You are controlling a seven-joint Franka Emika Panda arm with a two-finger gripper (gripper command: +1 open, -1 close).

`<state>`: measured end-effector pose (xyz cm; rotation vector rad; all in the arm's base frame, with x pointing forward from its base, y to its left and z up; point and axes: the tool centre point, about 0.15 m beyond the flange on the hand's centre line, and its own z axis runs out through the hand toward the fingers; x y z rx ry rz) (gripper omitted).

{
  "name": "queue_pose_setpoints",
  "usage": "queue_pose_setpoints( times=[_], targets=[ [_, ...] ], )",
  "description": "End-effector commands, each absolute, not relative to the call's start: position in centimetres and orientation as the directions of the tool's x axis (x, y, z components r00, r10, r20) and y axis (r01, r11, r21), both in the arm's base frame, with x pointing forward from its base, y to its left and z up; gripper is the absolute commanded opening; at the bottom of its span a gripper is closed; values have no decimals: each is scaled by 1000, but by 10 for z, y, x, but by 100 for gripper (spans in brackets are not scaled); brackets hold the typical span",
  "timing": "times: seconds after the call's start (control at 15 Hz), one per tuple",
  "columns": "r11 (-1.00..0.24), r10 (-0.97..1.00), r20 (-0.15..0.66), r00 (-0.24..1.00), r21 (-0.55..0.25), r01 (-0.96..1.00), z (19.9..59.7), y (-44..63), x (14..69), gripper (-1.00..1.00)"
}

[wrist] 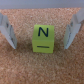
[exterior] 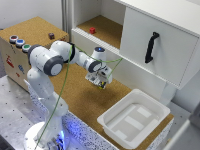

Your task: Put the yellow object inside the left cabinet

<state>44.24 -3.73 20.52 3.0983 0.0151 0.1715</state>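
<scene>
The yellow object (wrist: pixel 43 38) is a small cube with a black letter N on its face, resting on the cork surface. My gripper (wrist: pixel 40 44) is open with one finger on each side of the cube, and a small gap shows on both sides. In the exterior view the gripper (exterior: pixel 100 81) is low over the cork counter, and the yellow object (exterior: pixel 101 84) shows only as a speck between the fingers. The left cabinet (exterior: pixel 107 29), white-walled with a cork-brown floor, stands open behind and above the gripper.
A small red cube (exterior: pixel 92 30) sits inside the left cabinet. To the exterior view's right is a white door with a black handle (exterior: pixel 151 47). A white tray (exterior: pixel 133 118) sits at the counter's near right. A cork-topped box with buttons (exterior: pixel 20 42) stands at the left.
</scene>
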Motion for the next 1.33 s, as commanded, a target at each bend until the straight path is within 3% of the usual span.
queue_pose_setpoints(
  times=[0.0, 0.27, 0.73, 1.0, 1.27],
  targets=[
    [-995, -48, 119, 992, 86, -58, 187, -54, 460, -100],
    [-990, -72, 177, 982, 106, -92, 232, -49, 458, -100],
    [-995, 36, 411, 911, 96, -4, 382, 10, 484, -100],
    [-990, 142, 534, 834, 60, 130, 460, 61, 526, -100],
    [-981, 185, 565, 804, 65, 180, 501, 92, 595, -100]
  ],
)
